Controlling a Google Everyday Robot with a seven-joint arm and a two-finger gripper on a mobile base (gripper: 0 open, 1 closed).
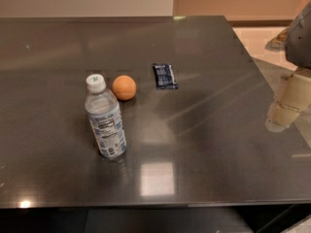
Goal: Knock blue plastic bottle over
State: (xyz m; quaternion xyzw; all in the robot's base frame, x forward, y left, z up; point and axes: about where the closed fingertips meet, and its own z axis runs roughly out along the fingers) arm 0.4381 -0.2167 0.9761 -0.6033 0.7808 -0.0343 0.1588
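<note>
The blue plastic bottle (105, 120) stands upright on the dark table (204, 144), left of centre. It is clear, with a white cap and a pale blue-and-white label. My gripper (285, 111) is at the right edge of the view, over the table's right side, far to the right of the bottle and not touching anything. Only its pale lower part and a grey arm piece above it show.
An orange ball (124, 87) lies just behind and right of the bottle. A flat dark blue packet (164, 75) lies further right and back. The table's front edge runs along the bottom, its right edge slants past the gripper.
</note>
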